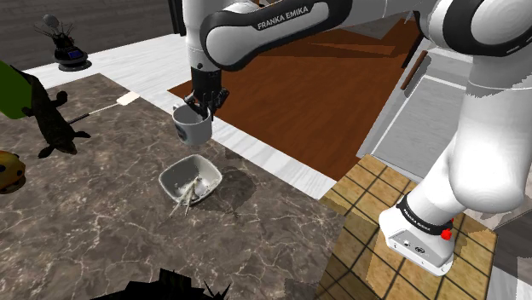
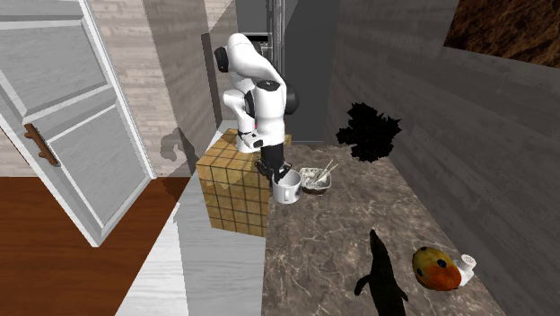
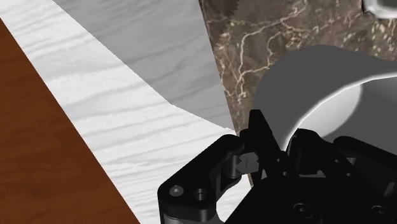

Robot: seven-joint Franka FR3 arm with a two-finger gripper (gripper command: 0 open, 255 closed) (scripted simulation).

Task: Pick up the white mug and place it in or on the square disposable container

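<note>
The white mug (image 1: pixel 193 126) hangs above the dark marble counter, with my black gripper (image 1: pixel 202 100) shut on its rim. It hangs just beyond the square disposable container (image 1: pixel 189 179), a white dish with pale utensils lying in it. From the second exterior view the mug (image 2: pixel 287 186) hangs at the counter's edge beside the container (image 2: pixel 315 179), under the gripper (image 2: pixel 277 170). Along the gripper (image 3: pixel 275 149), the mug (image 3: pixel 318 89) is a grey-white curved wall clasped at its rim; the fingers (image 3: pixel 261 137) close on it.
A black animal figure (image 1: pixel 49 119) lies on the marble counter (image 1: pixel 111 222) toward the shoulder view's left, with an orange object (image 1: pixel 8 170) beside it. A spiky dark plant (image 2: pixel 370 132) stands by the wall. White ledge (image 1: pixel 273 166) borders the counter; brown floor lies past it.
</note>
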